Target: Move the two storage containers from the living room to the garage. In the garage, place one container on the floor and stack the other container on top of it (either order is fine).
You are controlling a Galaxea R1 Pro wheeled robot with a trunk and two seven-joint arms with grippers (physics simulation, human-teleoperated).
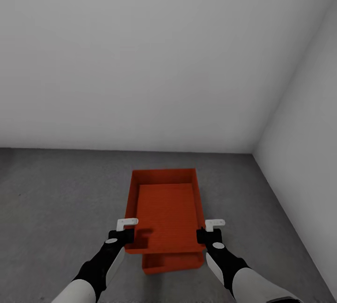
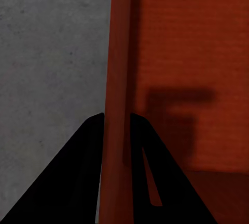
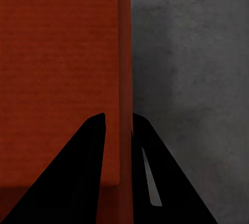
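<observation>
- The garage floor [image 1: 56, 209] is dark grey concrete, meeting white walls [image 1: 140, 59] at a corner ahead and to the right.
- The top bin [image 1: 164, 209] is held over the floor by both arms, open side up, with its long axis pointing away from the robot.
- The lower bin [image 1: 173, 263] shows as an orange strip under the near edge of the top one. It looks to rest on the floor, and I cannot tell whether the two touch yet.
- The left end effector [image 1: 122, 233] is clenched on the top bin's left side wall. In the left wrist view its fingers [image 2: 78, 172] straddle that rim [image 2: 116, 78], one inside and one outside.
- The right end effector [image 1: 208, 233] grips the right side wall the same way. In the right wrist view the wall [image 3: 124, 52] runs between its two dark fingers [image 3: 78, 172].
- The task looks near its end: both bins are in the garage and one is ready to be set on the other.
- Risk: the top bin sits well forward of the lower one, so letting go here could leave it tipped off the far edge and resting on the floor.
- Risk: both grips are near the bin's near end, so the far end could sag and catch the lower rim while descending.
- Risk: opening one side before the other could twist the bin out of line.
- A drop from height could shove the lower bin away.
</observation>
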